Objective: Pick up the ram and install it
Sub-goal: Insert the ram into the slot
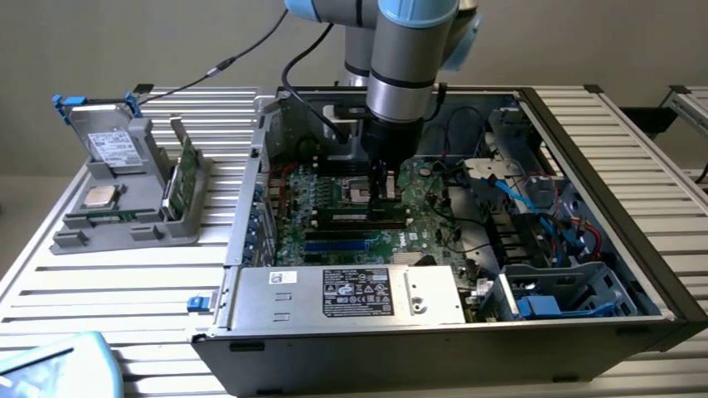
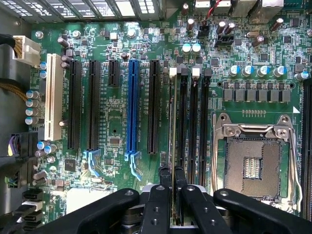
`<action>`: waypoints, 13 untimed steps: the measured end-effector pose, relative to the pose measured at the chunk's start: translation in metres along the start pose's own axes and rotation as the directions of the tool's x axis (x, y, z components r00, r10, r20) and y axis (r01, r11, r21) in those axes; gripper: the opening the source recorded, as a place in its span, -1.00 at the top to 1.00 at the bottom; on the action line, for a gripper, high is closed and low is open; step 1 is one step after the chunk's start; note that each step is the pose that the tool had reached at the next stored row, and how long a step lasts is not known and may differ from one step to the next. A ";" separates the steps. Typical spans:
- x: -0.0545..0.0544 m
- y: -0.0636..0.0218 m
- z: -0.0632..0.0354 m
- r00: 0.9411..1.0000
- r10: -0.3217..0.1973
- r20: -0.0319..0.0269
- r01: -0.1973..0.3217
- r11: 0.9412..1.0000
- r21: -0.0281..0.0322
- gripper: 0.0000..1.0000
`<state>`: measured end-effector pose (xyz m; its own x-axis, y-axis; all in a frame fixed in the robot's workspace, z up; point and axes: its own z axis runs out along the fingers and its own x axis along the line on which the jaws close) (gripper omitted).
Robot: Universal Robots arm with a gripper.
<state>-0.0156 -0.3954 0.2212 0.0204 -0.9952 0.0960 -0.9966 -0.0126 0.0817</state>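
The exterior view gives the wide scene: the arm reaches down into an open computer case (image 1: 443, 361) lying on a slatted table (image 1: 133, 298), and the claw (image 1: 384, 197) is low over the middle of the green motherboard (image 1: 332, 199). In front of the claw, at the case's near wall, sits a metal power supply box (image 1: 354, 294). Well apart from the claw, toward the exterior view's left, a grey holder (image 1: 122, 224) stands on the table outside the case. The wrist view gives the fine detail directly below the claw (image 2: 173, 176): an open CPU socket (image 2: 253, 165) on one side, a blue slot (image 2: 132, 105) on the other, and near the fingers a row of long black slots (image 2: 193, 122) with white end clips. The claw is pinching the ram (image 2: 172, 122) between its two black fingers (image 2: 165, 187). The ram is seen from its edge, as a very thin pale-green line which runs away from the fingers, parallel to the black slots and just beside them. I cannot tell if it sits fully in its slot.
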 end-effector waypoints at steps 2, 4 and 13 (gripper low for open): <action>0.000 0.0003 0.0000 1.000 0.001 0.000 -0.001 1.000 0.000 0.72; 0.000 0.0007 0.0000 1.000 0.002 0.000 -0.002 1.000 0.000 0.72; 0.000 0.0008 0.0005 1.000 0.003 0.000 -0.003 1.000 0.000 0.72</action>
<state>-0.0164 -0.3954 0.2207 0.0171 -0.9952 0.0960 -0.9966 -0.0093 0.0817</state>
